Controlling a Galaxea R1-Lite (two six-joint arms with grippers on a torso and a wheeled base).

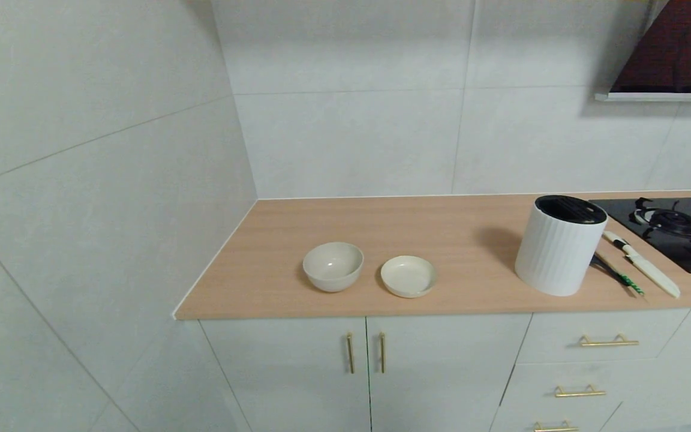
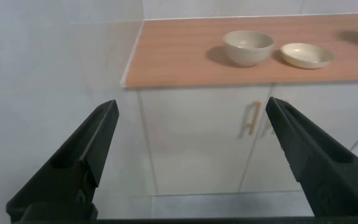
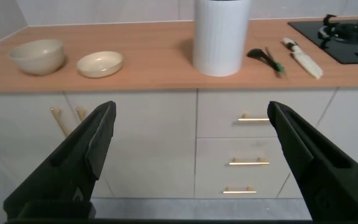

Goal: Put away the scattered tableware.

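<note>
though apart, bowl [image 1: 333, 266] near shallow dish [image 1: 408, 275]

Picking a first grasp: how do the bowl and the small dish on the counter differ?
The bowl is deeper with steep sides; the dish is shallow and low. The bowl sits nearer the corner wall, the dish nearer the white holder. Both are cream, upright, empty, not touching.

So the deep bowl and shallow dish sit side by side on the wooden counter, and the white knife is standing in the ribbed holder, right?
No. The white knife lies on the counter beside the ribbed holder, toward the stove, as the head view shows. The deep bowl and shallow dish do sit side by side.
</note>
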